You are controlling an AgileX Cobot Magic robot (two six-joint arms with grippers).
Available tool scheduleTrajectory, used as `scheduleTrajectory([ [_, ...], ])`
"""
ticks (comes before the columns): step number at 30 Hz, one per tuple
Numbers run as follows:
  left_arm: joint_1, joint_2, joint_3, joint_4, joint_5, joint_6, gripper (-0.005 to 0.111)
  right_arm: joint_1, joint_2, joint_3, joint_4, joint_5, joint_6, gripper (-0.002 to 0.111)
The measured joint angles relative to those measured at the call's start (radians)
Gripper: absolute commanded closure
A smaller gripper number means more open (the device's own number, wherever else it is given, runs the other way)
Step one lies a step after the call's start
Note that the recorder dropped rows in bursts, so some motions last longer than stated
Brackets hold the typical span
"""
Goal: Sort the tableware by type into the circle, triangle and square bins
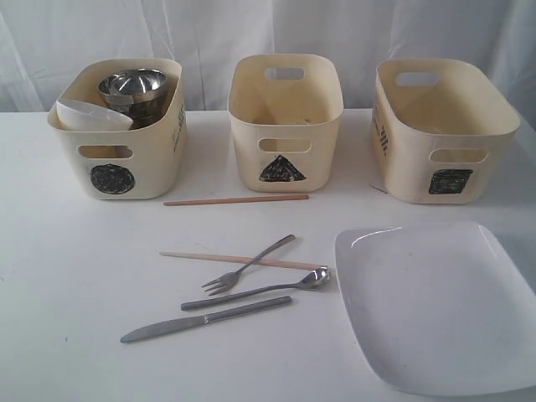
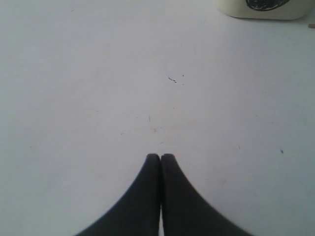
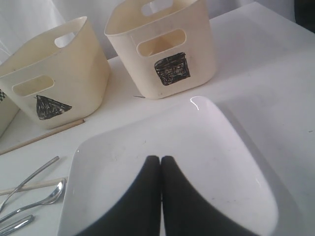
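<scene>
The circle bin at the left holds a steel bowl and a white bowl. The triangle bin and square bin look empty. On the table lie two chopsticks, a fork, a spoon and a knife. The large white plate sits at the front right. Neither arm shows in the exterior view. My left gripper is shut above bare table. My right gripper is shut above the plate, holding nothing.
White curtain hangs behind the bins. The right wrist view also shows the square bin, the triangle bin, a chopstick and the spoon. The circle bin's base shows at the far edge of the left wrist view.
</scene>
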Motion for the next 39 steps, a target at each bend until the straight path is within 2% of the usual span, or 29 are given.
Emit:
scheduleTrajectory([
  [20,-0.009,0.0,0.002,-0.024,-0.008,0.032,0.107,0.0,0.0,0.0,0.0,-0.013,0.0,0.108],
  [28,-0.009,0.0,0.003,-0.031,-0.008,0.032,0.107,0.0,0.0,0.0,0.07,-0.351,0.136,0.108],
  [39,-0.009,0.0,0.003,-0.031,-0.008,0.032,0.107,0.0,-0.001,-0.02,0.074,-0.741,0.126,0.108],
])
